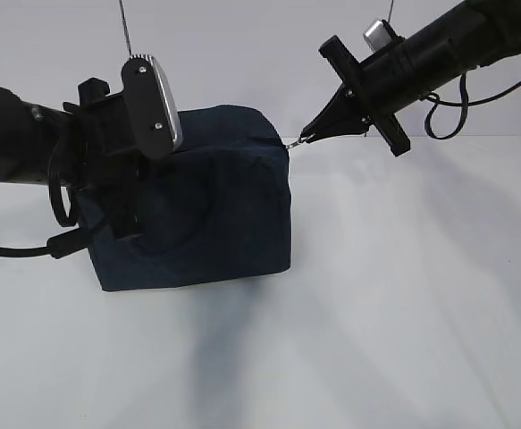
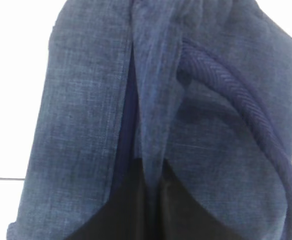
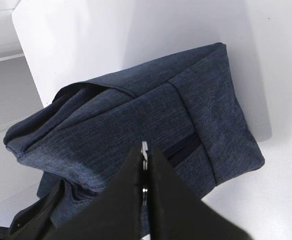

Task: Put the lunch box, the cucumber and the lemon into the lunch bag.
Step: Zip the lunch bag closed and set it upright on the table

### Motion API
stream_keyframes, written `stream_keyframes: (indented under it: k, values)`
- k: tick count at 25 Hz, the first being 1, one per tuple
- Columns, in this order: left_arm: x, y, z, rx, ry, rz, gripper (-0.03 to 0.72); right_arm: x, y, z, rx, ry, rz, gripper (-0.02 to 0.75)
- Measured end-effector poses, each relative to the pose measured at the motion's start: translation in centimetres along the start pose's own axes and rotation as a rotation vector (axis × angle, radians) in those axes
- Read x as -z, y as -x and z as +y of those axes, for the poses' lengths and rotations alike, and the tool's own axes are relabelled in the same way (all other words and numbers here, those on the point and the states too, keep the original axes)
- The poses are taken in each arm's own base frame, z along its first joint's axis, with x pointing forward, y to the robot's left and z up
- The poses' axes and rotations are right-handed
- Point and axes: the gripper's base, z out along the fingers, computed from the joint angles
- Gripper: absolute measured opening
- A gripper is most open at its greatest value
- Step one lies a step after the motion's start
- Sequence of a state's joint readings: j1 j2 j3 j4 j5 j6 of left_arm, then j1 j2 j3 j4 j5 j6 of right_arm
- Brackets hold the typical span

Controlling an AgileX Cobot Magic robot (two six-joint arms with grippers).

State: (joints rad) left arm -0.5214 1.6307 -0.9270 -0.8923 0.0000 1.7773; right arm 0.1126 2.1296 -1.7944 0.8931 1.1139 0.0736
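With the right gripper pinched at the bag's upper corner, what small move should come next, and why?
Probably a short pull by the right gripper along the zipper line. It is shut on the metal pull at the upper corner of the lunch bag, and the left gripper pinches a fold of the bag's fabric, bracing it. No food items are visible.

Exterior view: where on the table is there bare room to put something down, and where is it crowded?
The white table is bare to the right of the lunch bag and in front of it, up to the near edge. It is crowded at the bag's left side, where the left claw presses against it, and at its upper right corner, where the right claw pinches a small metal pull.
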Motion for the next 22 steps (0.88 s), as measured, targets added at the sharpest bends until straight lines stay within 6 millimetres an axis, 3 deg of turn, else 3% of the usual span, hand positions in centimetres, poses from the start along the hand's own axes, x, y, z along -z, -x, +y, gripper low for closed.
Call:
stream_keyframes:
  k: [7, 22]
  values:
    - [0.0, 0.0, 0.0, 0.000, 0.000, 0.000, -0.007, -0.1, 0.2, -0.1, -0.015, 0.001, -0.011, 0.008]
    - [0.0, 0.0, 0.0, 0.012, 0.000, 0.000, -0.007, -5.1, 1.6, -5.5, 0.065, -0.114, 0.065, 0.008]
